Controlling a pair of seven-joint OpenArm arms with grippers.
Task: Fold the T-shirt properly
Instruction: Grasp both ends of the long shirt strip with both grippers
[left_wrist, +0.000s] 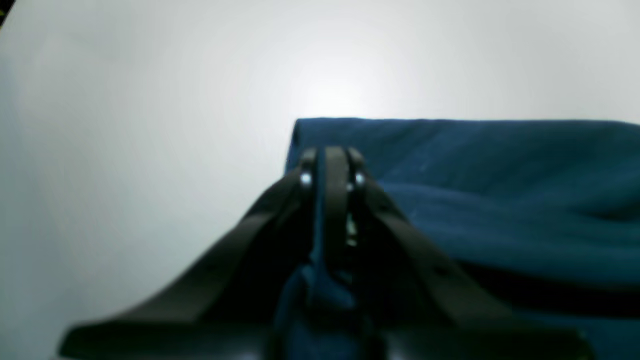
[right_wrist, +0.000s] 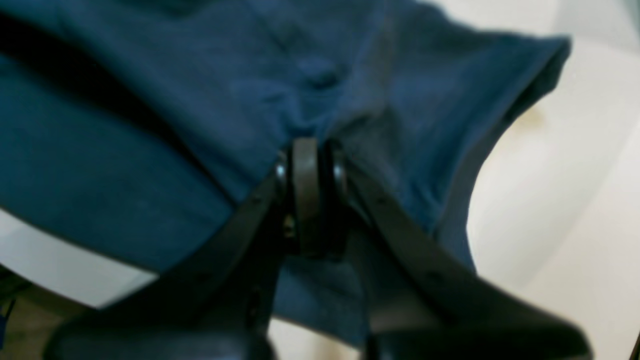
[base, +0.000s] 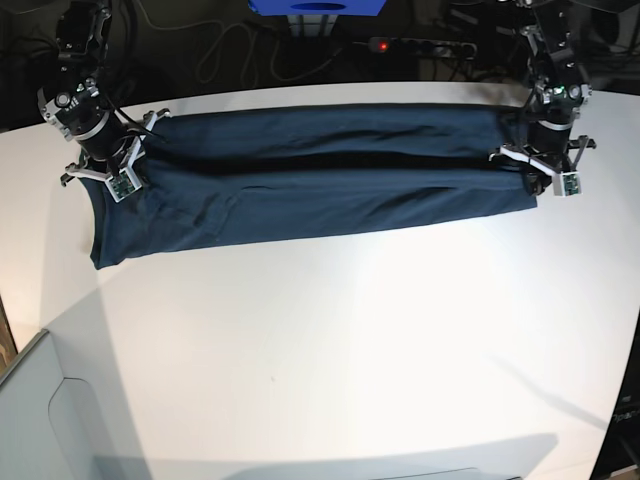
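Item: the T-shirt, dark navy blue, soft thin fabric, lying stretched out lengthwise as a long band across the far part of the white desk, running from the left side of the base view to the right. A dark lengthwise crease or fold shadow runs along the middle of the band, and the near-left end spreads a little wider toward the viewer, ending in a corner that lies flat. Left tool, seen on the right of the base view: fingers drawn together, clamped on a pinch of the T-shirt at its end; the wrist view shows blue cloth caught between the black fingers, with the straight folded edge of the garment lying on the desk beyond. Right tool, seen on the left of the base view: fingers likewise drawn together and gripping the T-shirt, the cloth puckering into small wrinkles at the fingertips; a loose edge of fabric hangs off to the right of that view, lifted off the desk surface. Both arms stand at opposite ends of the garment, well apart. Behind the desk: dark floor with cables, a power strip showing a red light, and a blue object at the top edge.
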